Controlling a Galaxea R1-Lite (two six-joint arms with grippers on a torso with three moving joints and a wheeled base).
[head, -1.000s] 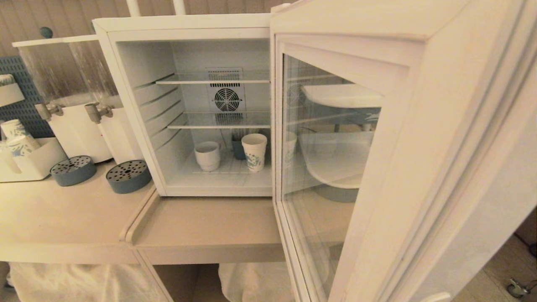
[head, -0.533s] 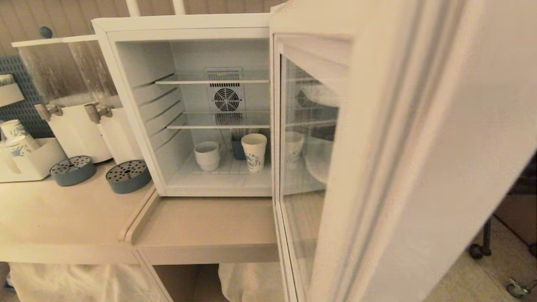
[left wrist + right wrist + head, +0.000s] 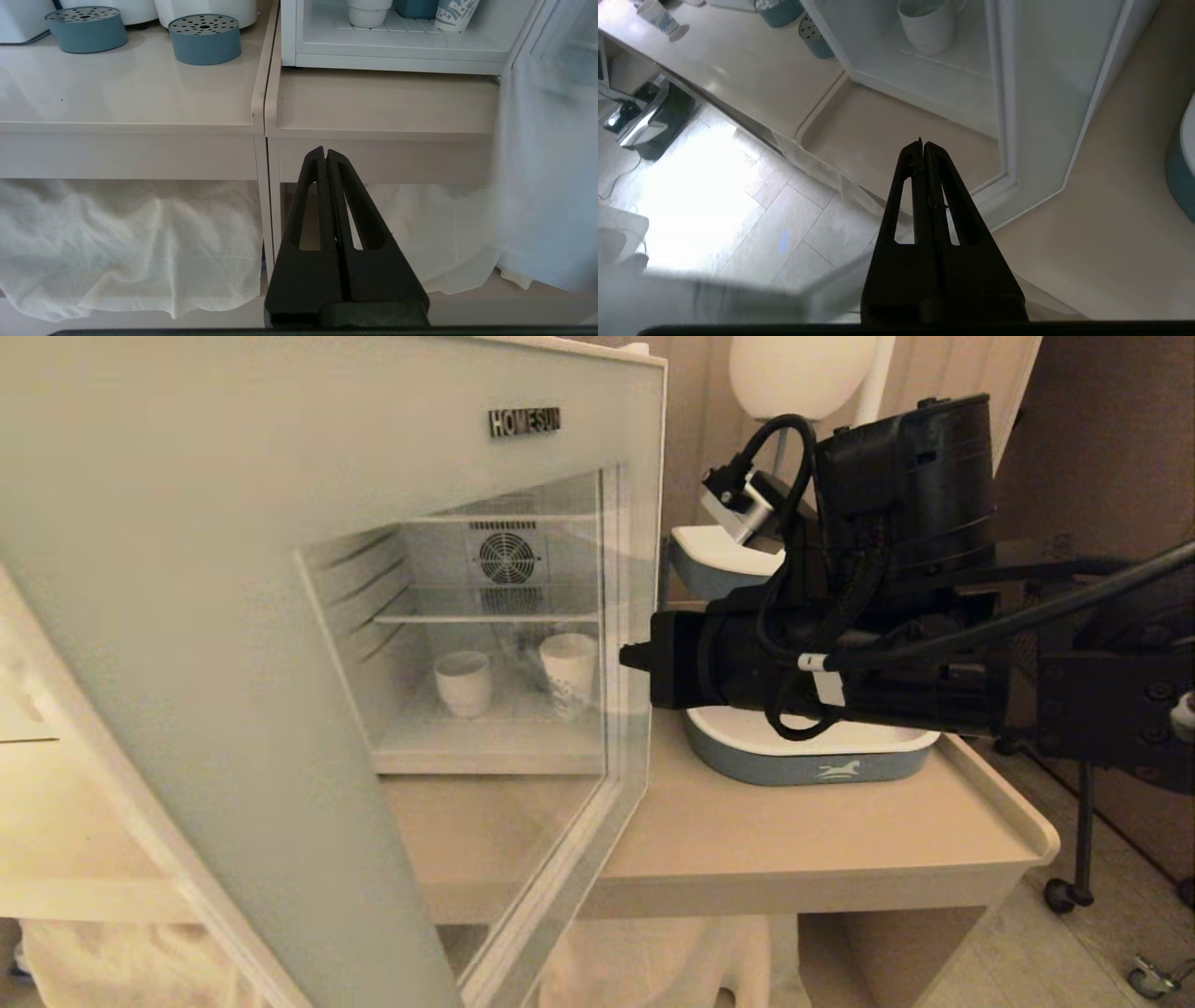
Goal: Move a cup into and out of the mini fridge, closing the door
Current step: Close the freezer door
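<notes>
**Door half swung with the cup inside the fridge**

While the door point(image 3: 233, 644) stands part-way across the opening, the cup point(image 3: 463, 681) sits on the bottom wire shelf of the mini fridge point(image 3: 485, 747), visible through the door's glass window. Just beside it, at its three o'clock, stands a paper cup point(image 3: 569, 670) with blue print. Judging by this, the cup is stored and the closing step is in hand.

At three o'clock in the head view, the right gripper point(image 3: 627, 656) reaches in level, its fingers pressed together and empty, the tip just beside the door's hinge-side edge. Whether it touches the frame cannot be told. Shut fingers make a firm blunt point, likely suited to pushing.

Behind that arm, a blue-grey tray point(image 3: 812, 765) rests on the worktop point(image 3: 794, 849).

Low in front of the worktop, the left gripper point(image 3: 325, 154) hangs idle, fingers shut, holding nothing.
</notes>
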